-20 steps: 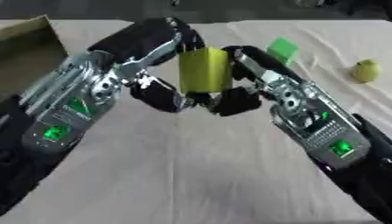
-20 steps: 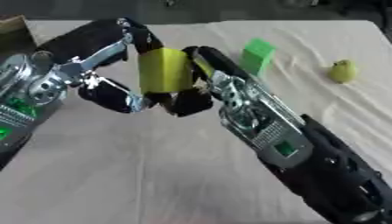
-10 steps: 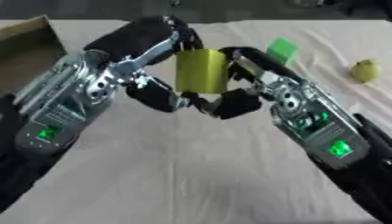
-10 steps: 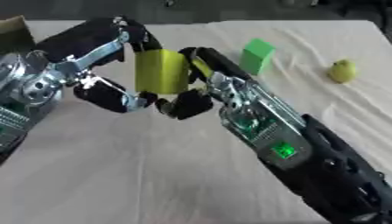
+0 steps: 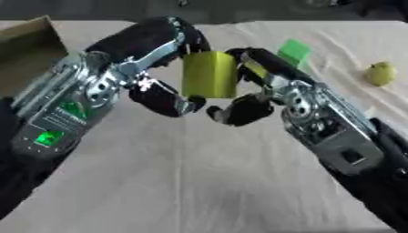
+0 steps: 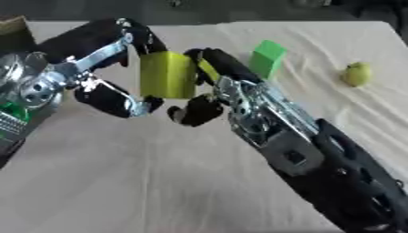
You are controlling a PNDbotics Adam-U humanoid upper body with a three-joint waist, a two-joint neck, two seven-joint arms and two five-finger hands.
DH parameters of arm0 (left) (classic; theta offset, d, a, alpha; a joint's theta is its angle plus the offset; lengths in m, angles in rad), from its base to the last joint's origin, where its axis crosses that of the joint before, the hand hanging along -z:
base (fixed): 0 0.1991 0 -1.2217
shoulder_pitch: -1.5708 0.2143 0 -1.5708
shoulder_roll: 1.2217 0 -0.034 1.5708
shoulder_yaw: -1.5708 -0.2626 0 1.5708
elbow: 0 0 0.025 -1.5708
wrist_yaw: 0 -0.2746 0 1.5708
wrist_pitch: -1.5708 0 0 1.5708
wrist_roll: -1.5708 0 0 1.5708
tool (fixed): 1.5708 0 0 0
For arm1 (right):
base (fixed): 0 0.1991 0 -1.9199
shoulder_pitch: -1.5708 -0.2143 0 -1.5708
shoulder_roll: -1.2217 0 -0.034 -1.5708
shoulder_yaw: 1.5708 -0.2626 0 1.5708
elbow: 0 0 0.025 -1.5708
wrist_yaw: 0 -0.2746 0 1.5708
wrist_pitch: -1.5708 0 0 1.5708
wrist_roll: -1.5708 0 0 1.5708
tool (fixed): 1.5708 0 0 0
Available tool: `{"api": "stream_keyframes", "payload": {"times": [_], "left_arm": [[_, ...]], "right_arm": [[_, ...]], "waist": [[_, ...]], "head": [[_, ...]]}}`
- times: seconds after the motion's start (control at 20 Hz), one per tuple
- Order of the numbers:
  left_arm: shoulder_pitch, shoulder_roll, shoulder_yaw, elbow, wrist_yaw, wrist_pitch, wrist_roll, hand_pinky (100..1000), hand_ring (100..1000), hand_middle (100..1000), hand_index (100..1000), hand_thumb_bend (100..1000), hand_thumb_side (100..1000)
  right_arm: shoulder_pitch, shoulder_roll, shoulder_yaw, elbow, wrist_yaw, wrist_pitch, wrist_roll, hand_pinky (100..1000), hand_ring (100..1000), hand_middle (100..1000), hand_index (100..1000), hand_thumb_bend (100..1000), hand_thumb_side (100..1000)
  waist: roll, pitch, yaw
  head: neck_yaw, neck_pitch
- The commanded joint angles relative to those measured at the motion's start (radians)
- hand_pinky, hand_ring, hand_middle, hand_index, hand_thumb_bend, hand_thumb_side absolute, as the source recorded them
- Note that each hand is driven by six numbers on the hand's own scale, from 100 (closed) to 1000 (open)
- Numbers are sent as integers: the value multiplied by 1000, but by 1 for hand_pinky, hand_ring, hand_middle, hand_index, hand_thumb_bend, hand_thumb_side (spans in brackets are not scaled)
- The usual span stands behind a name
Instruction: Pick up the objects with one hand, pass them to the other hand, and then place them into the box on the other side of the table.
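A yellow-green block [image 5: 210, 74] is held upright above the cloth-covered table [image 5: 191, 182], between my two hands. My left hand [image 5: 119, 77] comes in from the left; its fingers [image 5: 163, 34] curl over the block's top left and its thumb [image 5: 167, 100] sits under the lower left edge. My right hand [image 5: 296, 98] comes in from the right, its fingers [image 5: 263, 66] wrapped along the block's right side and its thumb [image 5: 237, 109] below it. A cardboard box [image 5: 28, 48] stands at the far left edge.
A green block [image 6: 267, 58] stands on the cloth behind my right hand. A small yellow-green fruit [image 6: 357, 74] lies at the far right. The near half of the table shows only wrinkled beige cloth.
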Motion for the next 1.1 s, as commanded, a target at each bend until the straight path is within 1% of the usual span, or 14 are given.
{"api": "stream_keyframes", "payload": {"times": [0.05, 0.45, 0.65, 1.0, 1.1], "left_arm": [[-11, 17, 19, -23, 16, -1, 1, 498, 632, 442, 501, 100, 125], [-3, 40, 33, -57, 53, -1, -5, 487, 627, 435, 495, 100, 124], [4, 53, 43, -66, 53, 7, -2, 485, 626, 432, 492, 100, 114], [25, 76, 72, -67, 41, 16, 15, 478, 626, 431, 492, 100, 114], [37, 84, 89, -68, 41, 22, 30, 469, 625, 429, 492, 100, 121]], "right_arm": [[-9, -10, -15, -16, 34, 60, 91, 793, 710, 682, 845, 462, 100], [-5, -13, -19, -11, 97, 60, 155, 794, 718, 696, 855, 500, 100], [-3, -17, -23, -15, 117, 60, 181, 795, 719, 697, 858, 503, 100], [2, -24, -36, -31, 136, 60, 202, 800, 722, 704, 860, 490, 100], [5, -27, -41, -37, 138, 60, 201, 804, 723, 706, 860, 484, 100]], "waist": [[1, -15, -1], [1, -16, 0], [1, -18, 0], [2, -18, 0], [2, -17, 1]], "head": [[4, -12], [3, -14], [4, -15], [4, -18], [4, -19]]}}
